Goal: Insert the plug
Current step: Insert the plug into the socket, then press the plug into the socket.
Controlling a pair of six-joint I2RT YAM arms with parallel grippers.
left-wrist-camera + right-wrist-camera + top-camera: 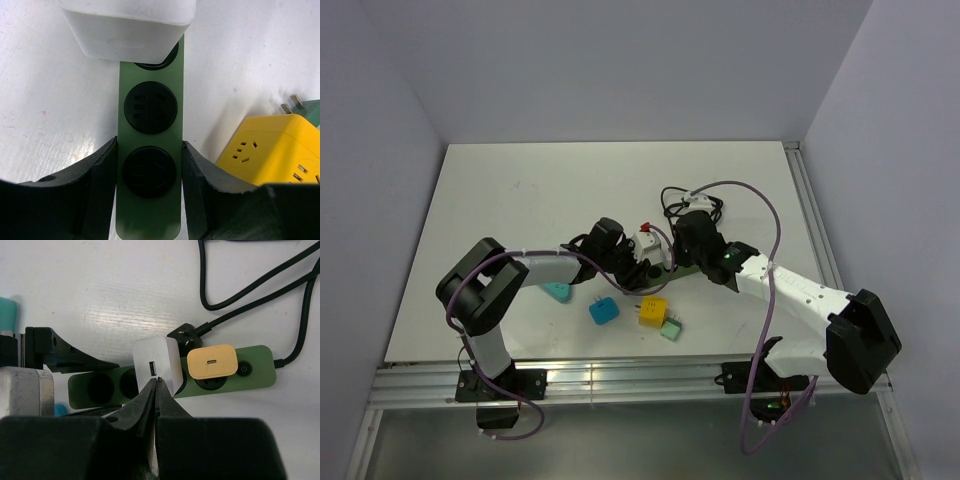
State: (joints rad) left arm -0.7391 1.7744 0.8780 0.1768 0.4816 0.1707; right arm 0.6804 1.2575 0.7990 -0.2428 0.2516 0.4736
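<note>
A green power strip with round black sockets lies on the white table. My left gripper is shut on its free end, one finger pressed against each long side. A white plug block with a USB port stands in a socket of the strip, beside a tan USB-C charger. The same white plug fills the top of the left wrist view. My right gripper is shut with nothing between its fingers, its tips at the near edge of the white plug. From above, both grippers meet around the white plug.
A yellow cube adapter lies in front of the strip, close to my left gripper. From above, teal, blue, yellow and pale green adapters lie in front. The black cable coils behind the strip.
</note>
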